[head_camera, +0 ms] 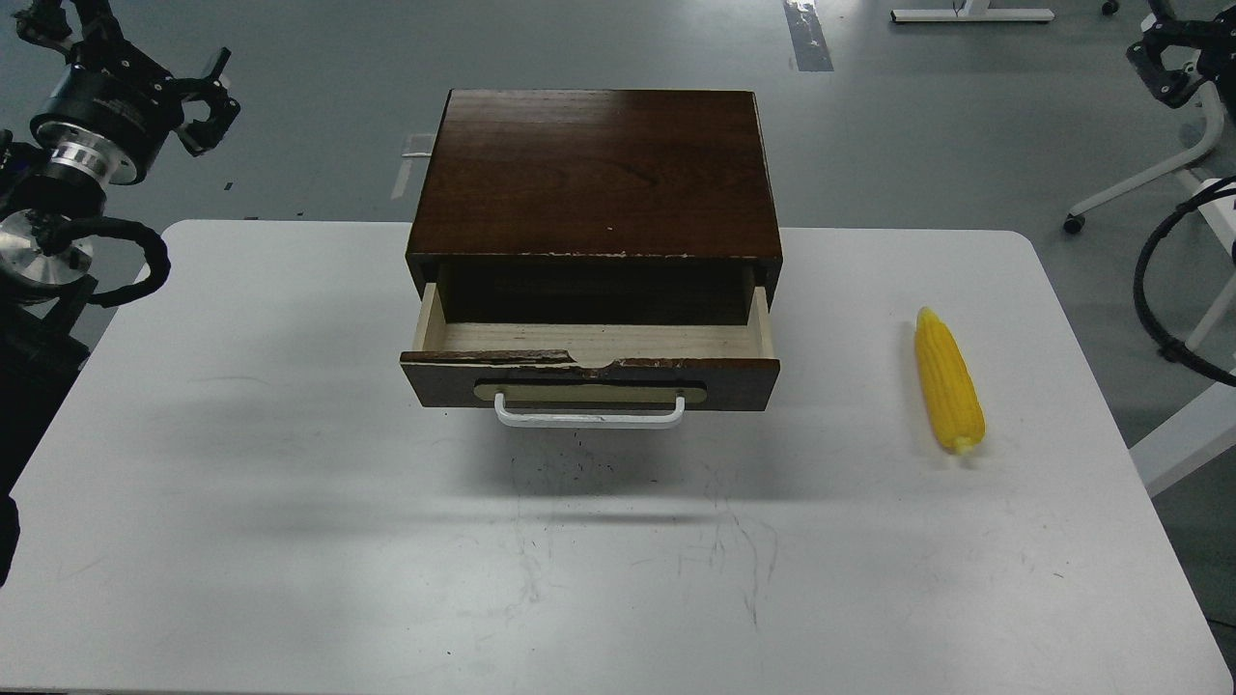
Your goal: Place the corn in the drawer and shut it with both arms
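Note:
The yellow corn [949,381] lies on the white table [290,483], to the right of the cabinet, tapered end pointing away from me. The drawer [589,378] is pulled partly out of the dark brown cabinet [594,169]. Its white bar handle [589,418] faces me, and the pale wood inside shows nothing in it. My left gripper [210,101] hangs high at the far left, off the table, its fingers apart and empty. My right gripper [1166,69] is at the top right edge, far above the corn, dark and partly cut off.
The cabinet stands at the table's back middle. Black cables [1154,290] loop off the right side of the table. White stand legs with wheels [1130,188] are on the grey floor behind.

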